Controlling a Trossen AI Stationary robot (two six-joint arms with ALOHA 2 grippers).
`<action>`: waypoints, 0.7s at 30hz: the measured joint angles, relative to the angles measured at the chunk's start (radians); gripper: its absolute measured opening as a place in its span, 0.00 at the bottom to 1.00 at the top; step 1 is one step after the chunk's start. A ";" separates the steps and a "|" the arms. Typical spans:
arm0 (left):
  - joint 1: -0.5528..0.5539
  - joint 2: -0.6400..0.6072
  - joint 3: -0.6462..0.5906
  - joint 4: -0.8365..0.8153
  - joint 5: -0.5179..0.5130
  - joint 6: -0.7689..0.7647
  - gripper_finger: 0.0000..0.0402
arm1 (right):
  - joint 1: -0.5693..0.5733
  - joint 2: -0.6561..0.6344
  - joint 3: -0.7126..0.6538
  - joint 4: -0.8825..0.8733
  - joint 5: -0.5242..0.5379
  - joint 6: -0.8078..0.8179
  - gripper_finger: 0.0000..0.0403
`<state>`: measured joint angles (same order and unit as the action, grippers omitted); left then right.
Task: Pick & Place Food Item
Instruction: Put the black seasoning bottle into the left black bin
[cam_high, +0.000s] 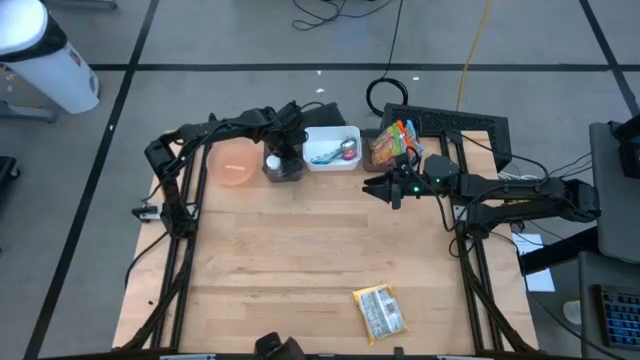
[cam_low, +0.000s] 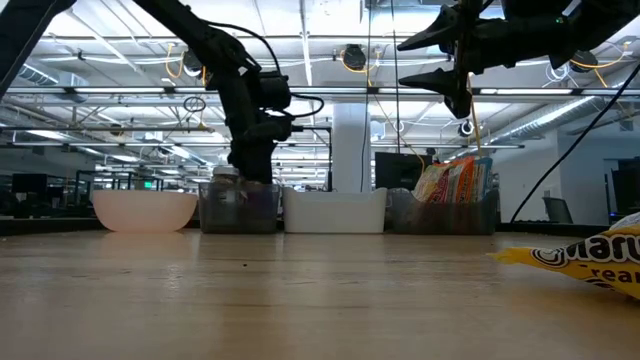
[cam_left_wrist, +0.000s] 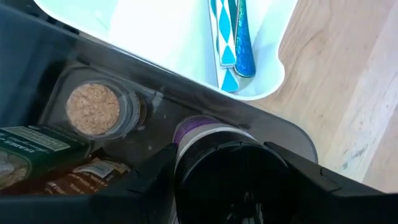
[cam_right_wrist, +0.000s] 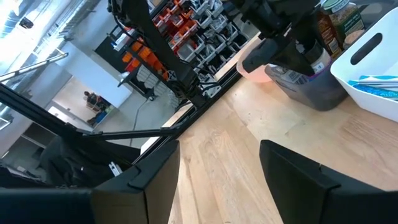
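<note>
My left gripper (cam_high: 281, 160) reaches down into a dark clear bin (cam_high: 285, 172) at the table's far side. It is closed around a jar with a purple band (cam_left_wrist: 208, 132). A cork-topped jar (cam_left_wrist: 93, 109) and food packets (cam_left_wrist: 37, 149) lie beside it in the bin. My right gripper (cam_high: 372, 187) is open and empty, high above the table, right of the bin. A yellow snack packet (cam_high: 380, 312) lies flat near the table's front edge. My left gripper has the purple-banded jar between its two fingers, one finger (cam_left_wrist: 158, 171) on each side of the jar's upper wall (cam_left_wrist: 186, 140). The fingers come from above, pointing down into the bin. The jar is still inside the bin; whether its base is lifted does not show.
A pink bowl (cam_high: 235, 162) stands left of the bin. To the bin's right is a white tray (cam_high: 330, 150) with blue utensils, then a bin of colourful snack bags (cam_high: 390, 145). Bare wood lies in the table's middle.
</note>
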<state>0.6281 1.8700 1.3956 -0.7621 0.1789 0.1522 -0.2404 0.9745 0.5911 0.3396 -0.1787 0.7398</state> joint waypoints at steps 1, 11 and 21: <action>0.000 0.000 0.000 0.002 0.001 0.000 0.56 | 0.000 0.000 0.000 0.000 0.000 0.000 0.53; 0.007 0.012 -0.007 0.006 -0.005 -0.016 0.63 | 0.000 0.000 0.000 -0.001 0.003 -0.008 0.53; 0.008 0.008 0.090 -0.050 -0.033 -0.022 0.67 | 0.000 0.000 0.000 -0.001 0.003 -0.022 0.53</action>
<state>0.6365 1.8782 1.4853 -0.8118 0.1458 0.1307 -0.2401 0.9749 0.5911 0.3386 -0.1757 0.7179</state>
